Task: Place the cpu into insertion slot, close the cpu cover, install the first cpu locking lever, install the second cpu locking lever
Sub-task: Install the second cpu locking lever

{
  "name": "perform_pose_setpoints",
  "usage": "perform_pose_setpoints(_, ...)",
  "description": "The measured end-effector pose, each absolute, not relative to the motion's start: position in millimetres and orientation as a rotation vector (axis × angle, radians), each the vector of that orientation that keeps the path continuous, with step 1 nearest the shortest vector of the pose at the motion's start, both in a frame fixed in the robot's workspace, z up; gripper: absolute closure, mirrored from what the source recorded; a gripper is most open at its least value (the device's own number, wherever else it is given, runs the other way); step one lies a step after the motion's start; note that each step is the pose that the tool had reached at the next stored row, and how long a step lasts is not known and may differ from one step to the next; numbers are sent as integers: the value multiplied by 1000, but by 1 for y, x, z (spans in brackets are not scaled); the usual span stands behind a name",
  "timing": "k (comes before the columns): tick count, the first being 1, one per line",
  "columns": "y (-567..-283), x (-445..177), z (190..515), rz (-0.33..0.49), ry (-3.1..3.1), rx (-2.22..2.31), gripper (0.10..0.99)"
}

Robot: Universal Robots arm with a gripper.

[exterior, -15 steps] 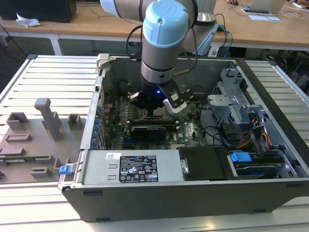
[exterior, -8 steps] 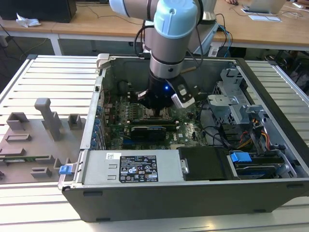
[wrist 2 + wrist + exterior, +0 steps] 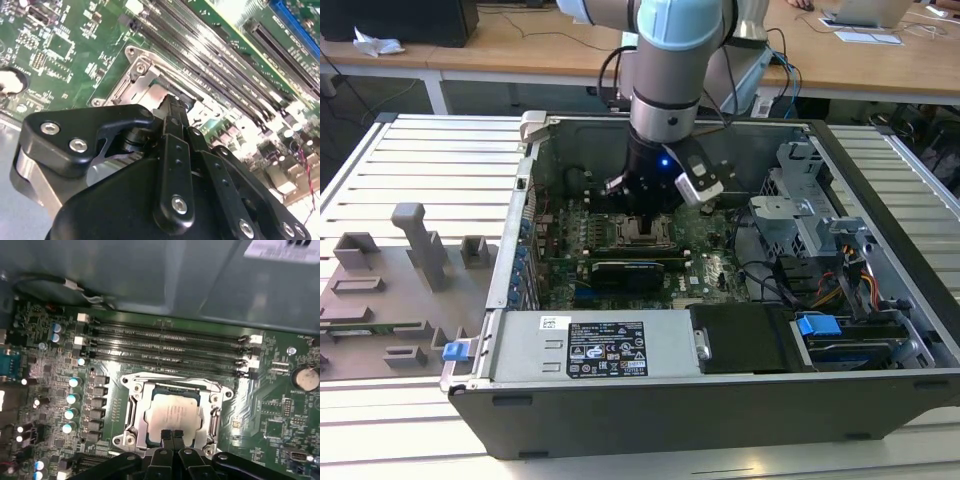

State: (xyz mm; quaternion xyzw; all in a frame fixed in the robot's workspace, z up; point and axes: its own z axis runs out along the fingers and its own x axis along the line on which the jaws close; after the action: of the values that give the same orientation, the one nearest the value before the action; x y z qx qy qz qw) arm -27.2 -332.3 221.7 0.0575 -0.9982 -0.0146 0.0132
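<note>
An opened computer case (image 3: 720, 390) is seen in the exterior view, with the arm (image 3: 670, 80) reaching down into it over the green motherboard (image 3: 280, 410). Directly below the gripper (image 3: 172, 436) the insertion slot (image 3: 131, 412) is found, its silvery cpu cover (image 3: 216, 417) lying flat around the chip. The cpu (image 3: 172, 412) is seated in the slot, just ahead of the fingertips (image 3: 167, 435), which are pressed together with nothing held between them and are poised at the chip's near edge. Beyond the slot, further from the gripper, the long memory slots (image 3: 170, 347) are laid.
</note>
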Motion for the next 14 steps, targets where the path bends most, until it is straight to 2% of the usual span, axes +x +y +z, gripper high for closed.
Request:
perform_pose_setpoints(9, -327, -27, 272, -28, -3109, 179, 980)
perform_pose_setpoints(14, -327, -27, 275, -29, -3109, 179, 980)
